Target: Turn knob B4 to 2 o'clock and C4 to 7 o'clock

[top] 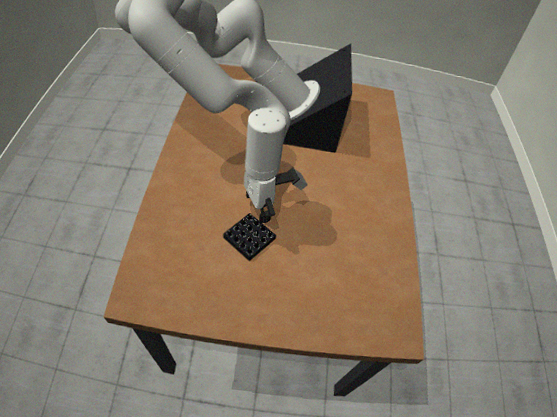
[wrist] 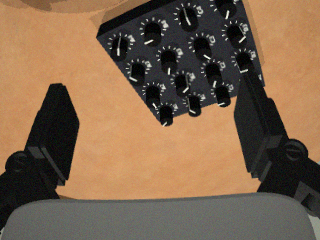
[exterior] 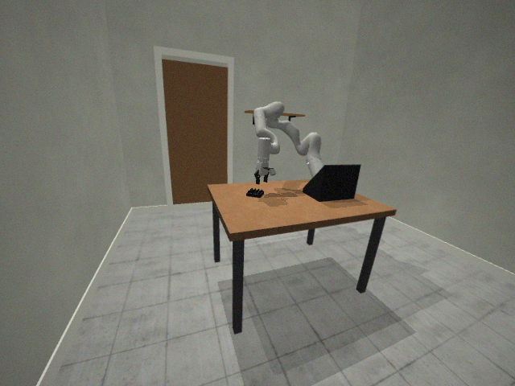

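Note:
The black knob box (top: 249, 233) (exterior: 254, 192) (wrist: 167, 2) stands flat on the brown table (top: 321, 294) (exterior: 290, 211), left of its middle. In the wrist view it sits turned at an angle, with several black knobs that each carry a white line. The printed names are too small to read, so I cannot tell which knobs are B4 and C4. My gripper (top: 280, 198) (exterior: 261, 178) (wrist: 153, 97) is open and empty. It points down a little above the box's far right edge, and its two black fingers stand wide on either side of the box's nearest row.
A black wedge-shaped block (top: 327, 102) (exterior: 332, 182) holds the arm's base at the back of the table. A small wall shelf (exterior: 290, 114) and a brown door (exterior: 195, 129) are behind the arm.

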